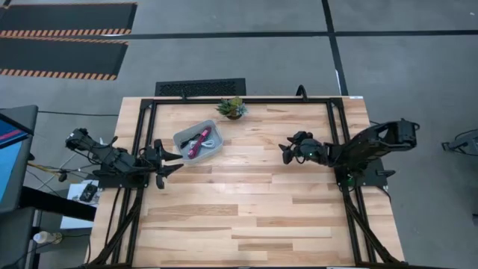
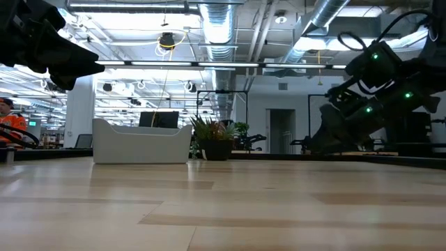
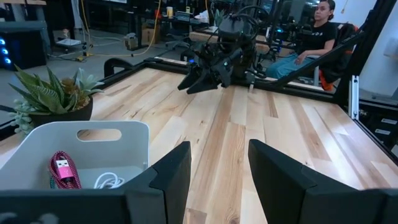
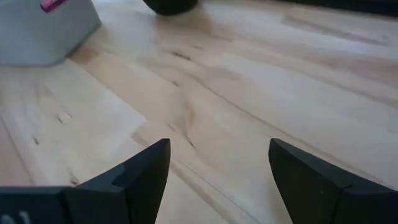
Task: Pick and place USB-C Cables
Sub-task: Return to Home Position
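Observation:
A light grey bin point(image 1: 199, 140) stands on the table's far left part. A magenta cable point(image 1: 197, 143) and a white cable point(image 1: 211, 143) lie inside it; in the left wrist view the magenta cable point(image 3: 63, 170) and white cable point(image 3: 109, 182) rest on the bin's point(image 3: 87, 149) floor, with a bit of teal beside them. The black cable is in the bin too. My left gripper point(image 1: 170, 162) is open, just left of the bin, holding nothing. My right gripper point(image 1: 287, 151) is open over bare wood right of centre, its fingers wide apart in the right wrist view point(image 4: 217, 168).
A small potted plant point(image 1: 232, 107) stands at the far edge behind the bin. A black frame point(image 1: 239, 99) runs along the table's far and side edges. Bare wood point(image 1: 246, 209) fills the middle and near part. A person point(image 3: 314, 31) sits beyond the table's right side.

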`<state>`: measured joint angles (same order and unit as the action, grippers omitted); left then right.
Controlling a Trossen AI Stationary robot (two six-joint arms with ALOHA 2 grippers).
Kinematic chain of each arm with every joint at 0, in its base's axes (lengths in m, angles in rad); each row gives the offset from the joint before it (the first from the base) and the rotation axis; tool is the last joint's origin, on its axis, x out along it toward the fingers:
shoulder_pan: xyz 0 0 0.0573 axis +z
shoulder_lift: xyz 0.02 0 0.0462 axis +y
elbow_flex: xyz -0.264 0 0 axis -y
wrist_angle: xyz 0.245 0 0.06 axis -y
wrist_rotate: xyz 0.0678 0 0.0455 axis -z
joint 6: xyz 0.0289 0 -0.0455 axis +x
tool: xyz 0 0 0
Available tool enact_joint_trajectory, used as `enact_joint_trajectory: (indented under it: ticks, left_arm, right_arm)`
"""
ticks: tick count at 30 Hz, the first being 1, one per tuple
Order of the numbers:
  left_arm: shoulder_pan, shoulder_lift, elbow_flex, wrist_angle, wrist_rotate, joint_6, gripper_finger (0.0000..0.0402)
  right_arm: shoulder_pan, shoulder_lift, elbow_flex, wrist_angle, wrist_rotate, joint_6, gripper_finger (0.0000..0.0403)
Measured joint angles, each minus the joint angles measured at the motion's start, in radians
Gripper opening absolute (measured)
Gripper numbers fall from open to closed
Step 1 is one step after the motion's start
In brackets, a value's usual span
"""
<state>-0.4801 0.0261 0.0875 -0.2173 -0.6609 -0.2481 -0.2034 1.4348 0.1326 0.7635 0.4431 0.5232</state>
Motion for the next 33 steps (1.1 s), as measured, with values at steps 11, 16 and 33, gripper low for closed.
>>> enact_joint_trajectory:
  ticks: [11,16,33]
  left_arm:
    - [0.000,0.000,0.000,0.000,0.000,0.000,0.0150]
    - [0.000,0.000,0.000,0.000,0.000,0.000,0.0150]
    - [0.000,0.000,-0.001,-0.001,0.000,0.000,0.0150]
  right_arm:
    - [0.001,0.121,0.001,0.015,0.007,-0.002,0.0297]
    - [0.001,0.141,0.002,0.014,0.013,-0.004,0.0297]
    - [0.000,0.129,0.000,0.051,-0.003,0.004,0.0297]
